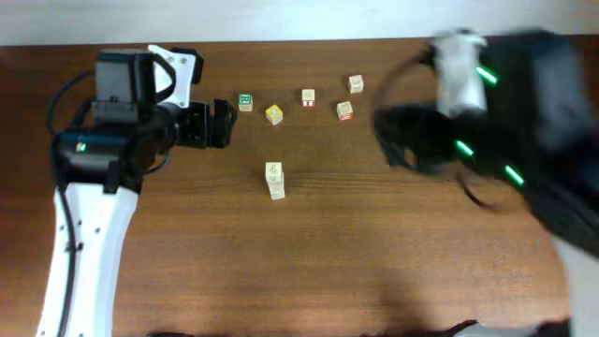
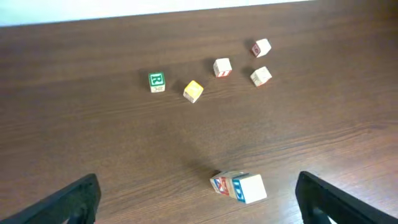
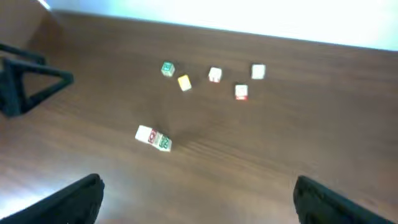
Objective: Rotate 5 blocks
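Observation:
Two pale blocks stand stacked mid-table (image 1: 274,180); from the left wrist they show red and blue print (image 2: 239,186). Three more blocks sit apart in the back row: one with red print (image 1: 308,96), one pale (image 1: 356,83), one red-faced (image 1: 345,110). My left gripper (image 1: 225,124) hovers at the row's left end, open and holding nothing (image 2: 199,208). In its own view my right gripper (image 3: 199,205) is open and holds nothing, well above the wood. The right arm (image 1: 487,112) is a blur at the right.
A green-lettered cube (image 1: 245,102) and a yellow-faced cube (image 1: 273,114) stand at the left of the back row, closest to my left gripper. The brown wooden table (image 1: 309,262) ends at a pale wall behind the row.

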Controlling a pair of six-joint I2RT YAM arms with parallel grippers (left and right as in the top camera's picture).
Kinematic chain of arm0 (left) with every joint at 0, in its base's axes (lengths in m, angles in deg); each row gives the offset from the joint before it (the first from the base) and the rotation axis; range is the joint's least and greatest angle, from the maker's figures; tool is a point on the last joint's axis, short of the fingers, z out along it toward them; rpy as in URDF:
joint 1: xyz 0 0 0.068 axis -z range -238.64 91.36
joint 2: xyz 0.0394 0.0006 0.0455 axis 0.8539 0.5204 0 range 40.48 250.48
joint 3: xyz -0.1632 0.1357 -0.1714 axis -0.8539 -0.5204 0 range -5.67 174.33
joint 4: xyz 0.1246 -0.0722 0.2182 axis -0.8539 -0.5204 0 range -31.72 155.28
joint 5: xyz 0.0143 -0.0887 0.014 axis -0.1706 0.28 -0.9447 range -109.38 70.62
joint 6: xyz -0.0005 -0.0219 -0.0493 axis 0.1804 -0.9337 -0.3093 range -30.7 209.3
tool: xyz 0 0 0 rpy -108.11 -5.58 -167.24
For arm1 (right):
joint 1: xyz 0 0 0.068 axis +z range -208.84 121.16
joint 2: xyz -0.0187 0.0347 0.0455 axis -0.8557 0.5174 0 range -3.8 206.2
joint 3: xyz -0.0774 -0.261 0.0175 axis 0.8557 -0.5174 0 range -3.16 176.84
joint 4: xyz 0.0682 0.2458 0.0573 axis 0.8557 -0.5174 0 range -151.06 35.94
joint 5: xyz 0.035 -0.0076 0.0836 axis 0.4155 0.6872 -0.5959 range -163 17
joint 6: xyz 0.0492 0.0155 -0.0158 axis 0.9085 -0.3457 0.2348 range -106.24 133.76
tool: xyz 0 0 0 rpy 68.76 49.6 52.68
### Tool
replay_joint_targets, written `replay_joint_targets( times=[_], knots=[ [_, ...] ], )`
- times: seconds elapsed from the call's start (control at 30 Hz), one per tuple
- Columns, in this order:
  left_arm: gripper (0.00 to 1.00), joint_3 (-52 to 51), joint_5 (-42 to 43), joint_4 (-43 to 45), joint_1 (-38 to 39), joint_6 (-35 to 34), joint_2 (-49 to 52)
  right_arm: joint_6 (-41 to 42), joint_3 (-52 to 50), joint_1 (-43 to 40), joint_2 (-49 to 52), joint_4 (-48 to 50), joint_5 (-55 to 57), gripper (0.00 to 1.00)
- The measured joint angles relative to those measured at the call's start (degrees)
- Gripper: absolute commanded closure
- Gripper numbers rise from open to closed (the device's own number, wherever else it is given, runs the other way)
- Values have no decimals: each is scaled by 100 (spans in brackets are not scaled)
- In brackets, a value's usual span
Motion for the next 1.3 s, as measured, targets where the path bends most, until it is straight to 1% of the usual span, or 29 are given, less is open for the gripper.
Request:
replay_joint_targets(
  times=[0.1,0.2,0.37,0.5,0.53,0.57,0.6,0.63,0.67,0.7,0.73,0.77,0.83,0.9,0.93,1.03,1.1,1.13,1.23,1.3],
  knots=[
    [1,0,0,-39,0,42,-94,-13,90,0,-949,-413,177,2],
    [1,0,0,-63,0,42,-94,-13,138,0,-1646,-444,236,2],
    [1,0,0,-66,0,42,-94,-15,138,0,-2114,-452,254,2],
    [1,0,0,-66,0,42,-94,-22,74,-50,-2144,-579,492,2],
    [1,0,-2,-66,0,42,-92,-74,-33,-133,-2164,-514,525,2],
    [1,0,0,-66,0,42,-94,-275,-372,-350,-2273,-236,531,2],
    [1,0,-2,-63,0,42,-92,-955,-981,-614,-2459,286,308,2],
    [1,0,0,-61,0,42,-94,-1316,-1530,-780,-2651,745,109,2],
    [1,0,-7,-66,0,42,-94,-2059,-2448,-1034,-2997,1506,-260,2],
    [1,0,-24,-61,0,42,-94,-2334,-3093,-1211,-3274,2000,-455,2],
    [1,0,-22,-79,0,42,-94,-2686,-4028,-1478,-3700,2693,-699,2],
    [1,0,-42,-79,0,42,-92,-2879,-4983,-1742,-4153,3386,-894,2],
    [1,0,-44,-70,0,42,-92,-3025,-6229,-2052,-4782,4262,-1119,2],
    [1,0,-44,-76,0,42,-94,-2940,-7834,-2339,-5593,5351,-1311,2],
    [1,0,-42,-76,0,42,-94,-2708,-8752,-2439,-6070,6312,-1351,2],
    [1,0,-42,-79,0,42,-94,-2262,-10880,-2524,-7224,7755,-1399,2],
    [1,0,-39,-79,0,42,-94,-2035,-11755,-2524,-7656,8205,-1416,2],
    [1,0,-42,-83,0,42,-94,-1823,-12347,-2524,-7914,8310,-1429,1],
    [1,0,-44,-81,0,42,-92,-1609,-12985,-2524,-8395,8870,-1434,2],
    [1,0,-42,-79,0,42,-94,-1532,-13261,-2524,-8413,8754,-1432,2]
  ],
)
